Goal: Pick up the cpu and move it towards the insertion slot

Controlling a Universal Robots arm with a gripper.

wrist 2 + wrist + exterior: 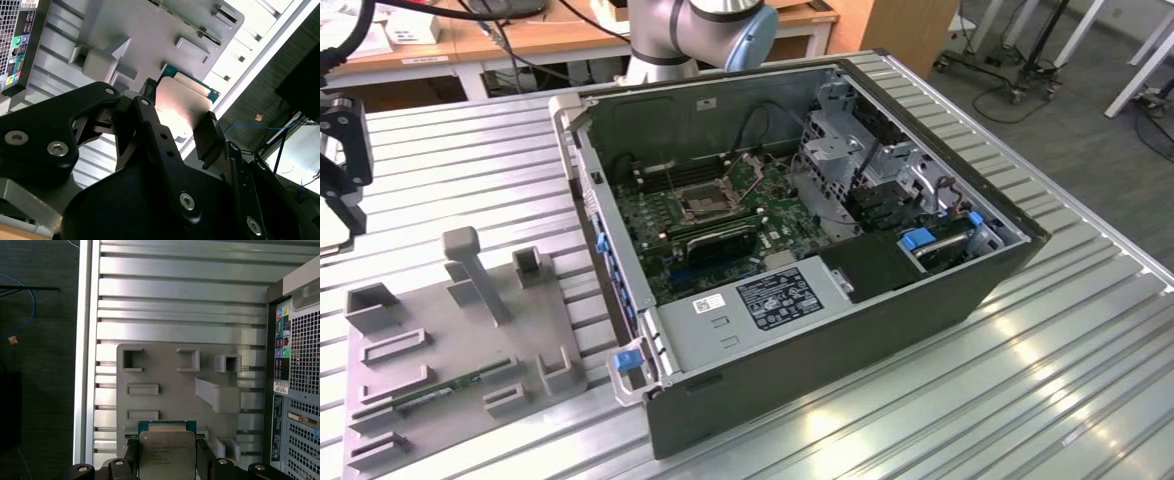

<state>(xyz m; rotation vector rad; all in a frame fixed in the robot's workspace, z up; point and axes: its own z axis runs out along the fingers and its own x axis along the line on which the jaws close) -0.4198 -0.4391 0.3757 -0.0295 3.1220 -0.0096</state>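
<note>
Evidently the gripper pinches the cpu by two opposite edges, likely to keep it level and its underside untouched, over the grey fixture tray; the insertion slot lies well apart inside the computer case

Exterior view: bright, even room light from above, shadows pretty soft. Ribbed metal table throws pale streaky glare. Inside of computer case way darker, board sits in shade. Second wrist view: 1 warm hotspot on cpu lid, table strip behind it blown out to white, black gripper body near-silhouette, tiny glints on screws. First wrist view: slats banded bright and grey, floor almost black, cpu lid evenly lit, mild sheen.
</note>
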